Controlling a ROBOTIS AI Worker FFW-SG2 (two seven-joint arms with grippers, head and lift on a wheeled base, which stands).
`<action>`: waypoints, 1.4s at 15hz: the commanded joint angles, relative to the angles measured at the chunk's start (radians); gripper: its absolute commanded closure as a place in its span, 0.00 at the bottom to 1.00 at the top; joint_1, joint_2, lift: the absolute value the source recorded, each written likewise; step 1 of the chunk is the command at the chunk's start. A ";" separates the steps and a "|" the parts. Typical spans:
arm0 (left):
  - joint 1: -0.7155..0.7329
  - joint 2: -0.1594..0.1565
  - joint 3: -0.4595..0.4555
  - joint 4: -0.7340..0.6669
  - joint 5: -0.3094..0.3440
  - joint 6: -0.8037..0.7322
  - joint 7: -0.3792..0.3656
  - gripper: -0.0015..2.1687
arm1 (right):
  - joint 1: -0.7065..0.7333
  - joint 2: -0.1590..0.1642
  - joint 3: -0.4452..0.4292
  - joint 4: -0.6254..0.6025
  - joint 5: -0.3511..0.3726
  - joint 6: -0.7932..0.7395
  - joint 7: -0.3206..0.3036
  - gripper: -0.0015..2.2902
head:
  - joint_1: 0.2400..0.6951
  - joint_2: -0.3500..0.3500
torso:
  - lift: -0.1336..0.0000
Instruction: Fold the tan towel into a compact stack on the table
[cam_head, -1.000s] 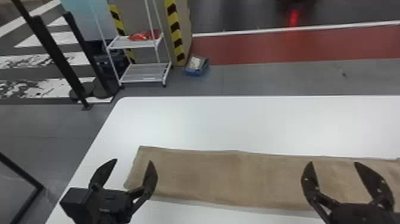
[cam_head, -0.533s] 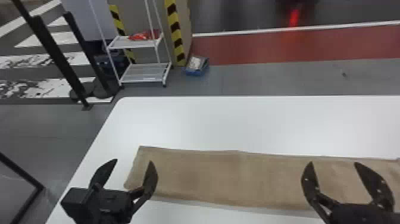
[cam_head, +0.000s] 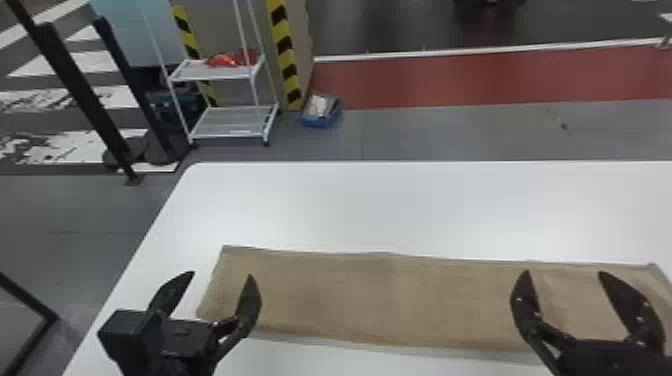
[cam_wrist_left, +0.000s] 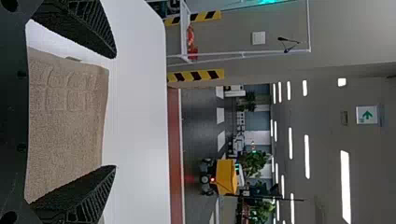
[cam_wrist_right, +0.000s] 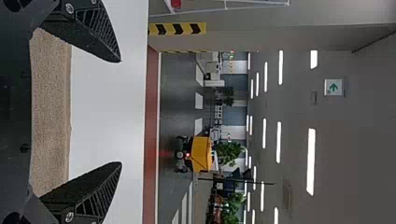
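We judge the tan towel (cam_head: 375, 300) soft and light, best pinched at its nine o'clock end. Our left gripper (cam_head: 221, 274) and right gripper (cam_head: 564, 273) have fingers apart, empty.

Left gripper (cam_head: 221, 274) and right gripper (cam_head: 564, 272) well apart, both with wide-spread jaws.

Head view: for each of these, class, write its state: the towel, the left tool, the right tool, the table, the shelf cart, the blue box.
Towel: flat in a long strip, not yet a compact stack.
Left tool: open, holding nothing.
Right tool: open, holding nothing.
Table: partly covered by the towel.
Shelf cart: upright, upper shelf loaded.
Blue box: on the floor.
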 joint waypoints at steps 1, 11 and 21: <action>-0.051 -0.003 0.021 -0.005 0.031 0.112 -0.028 0.01 | 0.006 -0.007 -0.013 0.000 -0.010 0.000 0.000 0.04 | 1.00 0.71 | 0.15; -0.281 -0.003 0.274 0.035 0.171 0.750 -0.272 0.03 | 0.005 -0.016 -0.013 -0.002 -0.019 0.012 -0.002 0.04 | 1.00 0.79 | 0.15; -0.332 -0.003 0.280 0.084 0.169 0.854 -0.358 0.74 | -0.005 -0.022 -0.013 0.009 -0.022 0.015 -0.003 0.04 | 1.00 0.75 | 0.15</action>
